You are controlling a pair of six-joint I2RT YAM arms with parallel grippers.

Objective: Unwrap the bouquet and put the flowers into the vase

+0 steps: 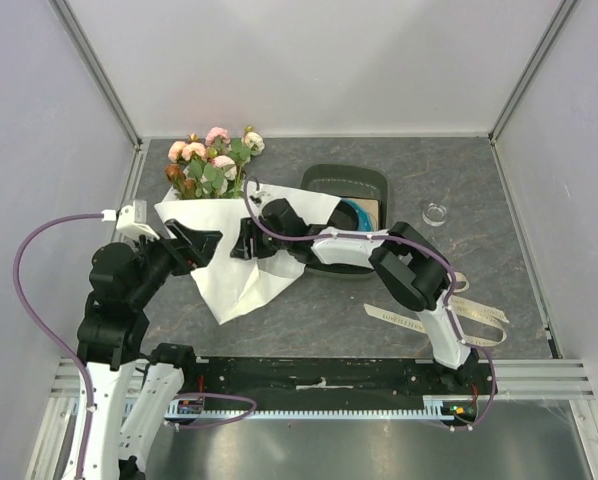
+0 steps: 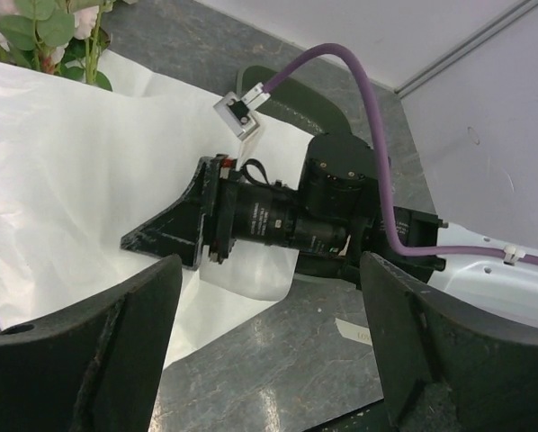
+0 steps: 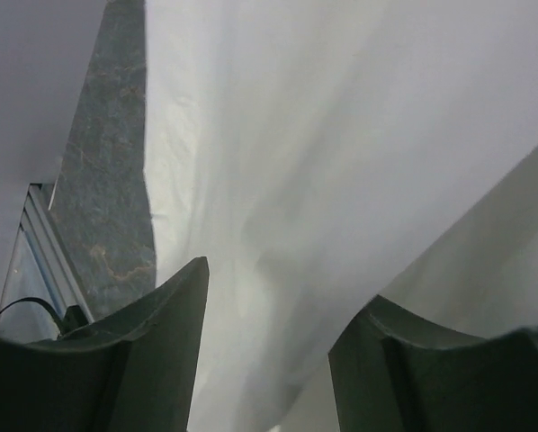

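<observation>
The step in hand, as I judged it, was the unwrapping. The bouquet (image 1: 211, 175) lay on the table (image 1: 329, 320) in the upper left of the top view. Its flowers (image 1: 214, 160) were at the far end, and the white paper wrap (image 1: 229, 285) was spread loose toward the near edge. A cream ribbon (image 1: 469, 310) lay well apart at the lower right. The vase (image 1: 436, 212) stood empty at the right, beside the dark green tray (image 1: 344, 185).

My left fingers (image 2: 89, 351) were spread wide and released, with nothing between them, hovering at the left edge of the wrap. My right fingers (image 3: 134, 351) stood partly apart over the middle of the wrap. Paper filled the gap ahead of them, but nothing was clamped. Whether the tips touched the sheet could not be told.

The next move probably called for pinching the paper, drawing it clear of the stems, then gripping the stems for transfer to the vase.
</observation>
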